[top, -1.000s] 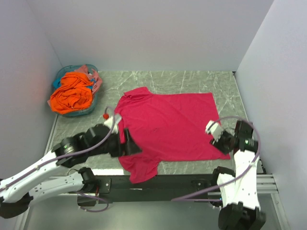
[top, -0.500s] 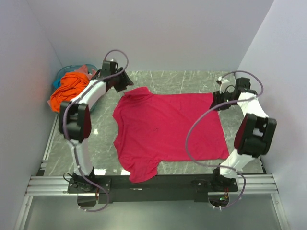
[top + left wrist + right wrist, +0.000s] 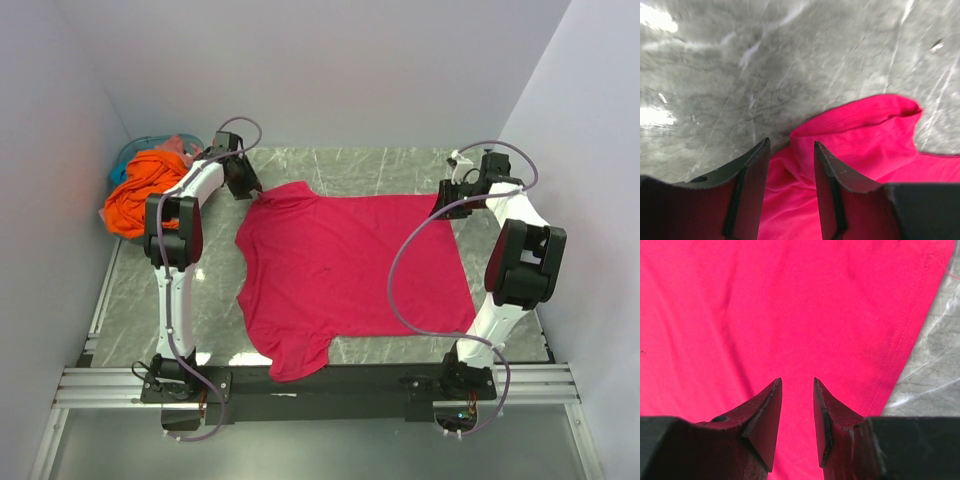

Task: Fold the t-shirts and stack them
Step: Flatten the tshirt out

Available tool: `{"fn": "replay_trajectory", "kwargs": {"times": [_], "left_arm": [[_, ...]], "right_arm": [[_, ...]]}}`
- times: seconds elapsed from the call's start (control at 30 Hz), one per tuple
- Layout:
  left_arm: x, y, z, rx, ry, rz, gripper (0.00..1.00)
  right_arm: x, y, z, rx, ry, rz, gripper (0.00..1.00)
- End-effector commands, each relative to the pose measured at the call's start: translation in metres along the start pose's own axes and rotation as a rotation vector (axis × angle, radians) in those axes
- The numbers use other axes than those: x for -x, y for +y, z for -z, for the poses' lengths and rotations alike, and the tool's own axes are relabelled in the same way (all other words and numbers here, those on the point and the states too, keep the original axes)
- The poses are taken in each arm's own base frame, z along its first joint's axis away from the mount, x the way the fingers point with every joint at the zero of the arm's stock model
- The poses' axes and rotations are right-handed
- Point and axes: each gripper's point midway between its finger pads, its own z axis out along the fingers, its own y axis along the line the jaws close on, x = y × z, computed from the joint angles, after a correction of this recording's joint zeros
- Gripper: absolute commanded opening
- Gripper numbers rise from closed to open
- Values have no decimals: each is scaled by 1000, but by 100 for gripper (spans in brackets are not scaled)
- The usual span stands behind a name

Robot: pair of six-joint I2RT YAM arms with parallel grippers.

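Lying flat, the crimson t-shirt (image 3: 350,265) is not folded yet; left gripper (image 3: 791,142) and right gripper (image 3: 797,381) stand half spread above it; orange t-shirt (image 3: 150,195) waits in basket (image 3: 130,152).

The red shirt (image 3: 350,270) lay flat over the middle of the table (image 3: 380,165); bare marble ran free along the far edge between my left gripper (image 3: 252,190) and my right gripper (image 3: 447,195), and down the left side; the basket (image 3: 133,152), heaped with an orange shirt (image 3: 150,195), blocked the far left corner beside my left gripper; the right wall (image 3: 580,150) stood close by my right gripper.
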Motion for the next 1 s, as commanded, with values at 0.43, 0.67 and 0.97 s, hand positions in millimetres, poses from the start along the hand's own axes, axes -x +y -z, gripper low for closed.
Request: {"fn": "replay_trajectory", "kwargs": {"times": [0.43,0.67,0.97], "left_arm": [[6,-44,-8,-190,34,-46,4],[64,-114,52,-443,-171,-78,0],[82,-146,47,-588,-182,-73,34]], "right_arm": [[16,1,4,-1,-45,20,38],[17,4,8,-4,-52,22,38],[16,5,8,0,-54,23,37]]}}
